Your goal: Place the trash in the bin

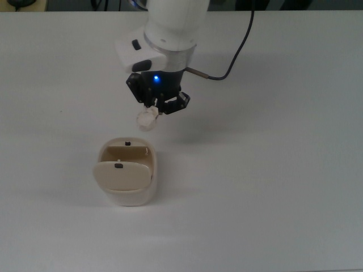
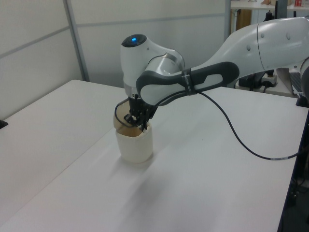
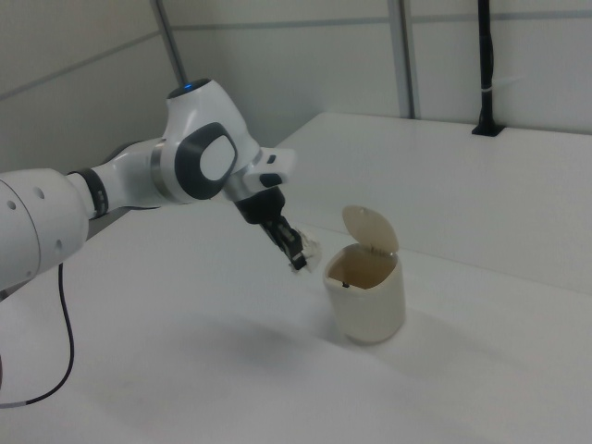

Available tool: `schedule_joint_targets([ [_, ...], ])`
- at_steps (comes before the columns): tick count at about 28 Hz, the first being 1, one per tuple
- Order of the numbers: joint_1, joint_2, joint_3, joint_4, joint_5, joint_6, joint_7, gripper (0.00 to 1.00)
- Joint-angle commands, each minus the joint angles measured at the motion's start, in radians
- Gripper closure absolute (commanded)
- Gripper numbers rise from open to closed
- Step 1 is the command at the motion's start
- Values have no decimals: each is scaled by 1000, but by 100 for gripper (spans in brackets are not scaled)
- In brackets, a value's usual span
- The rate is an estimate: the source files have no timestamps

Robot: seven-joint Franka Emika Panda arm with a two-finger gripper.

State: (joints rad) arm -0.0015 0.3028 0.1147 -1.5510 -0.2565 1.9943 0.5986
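**Trash held in the gripper, in the air close to the open bin**

Trash, a small crumpled cream-white scrap, is pinched at the tip of the robot's black two-finger gripper. The fingers are closed narrowly on it, and most of the scrap sticks out below and past the fingertips. In the right view the scrap hangs clear of the white table, with nothing under it but the tabletop.

The bin is a small cream plastic tub with rounded corners. It stands upright on the table. Its swing flap lid is tipped up, so the tan inside shows through the opening. A small dark mark sits on the lid.

In the top view the scrap lies just above the bin's upper rim and a little toward the top view's right, not touching it. In the right view the scrap sits just to the right view's left of the bin, about level with its rim and apart from it. In the left view the gripper hangs right at the bin's opening, and the scrap itself cannot be made out there.

The arm is white, with a blue light glowing near the wrist. A black cable loops from it toward the far edge of the table.
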Motion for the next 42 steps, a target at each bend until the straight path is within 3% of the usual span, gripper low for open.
schedule_joint_targets([
  [1,-34,19,0,23,20,-23,13,100],
  [4,-57,25,0,25,22,-19,15,100],
  [6,-71,35,0,41,31,-19,16,84],
  [7,-72,42,0,48,36,-20,23,65],
  [9,-78,55,-1,63,37,-23,53,0],
  [28,-72,32,11,81,33,-64,87,0],
  [34,-26,-31,17,78,68,-279,-97,0],
  [37,-25,-73,17,74,120,-345,-178,0],
  [42,-26,-134,16,51,146,-452,-322,0],
])
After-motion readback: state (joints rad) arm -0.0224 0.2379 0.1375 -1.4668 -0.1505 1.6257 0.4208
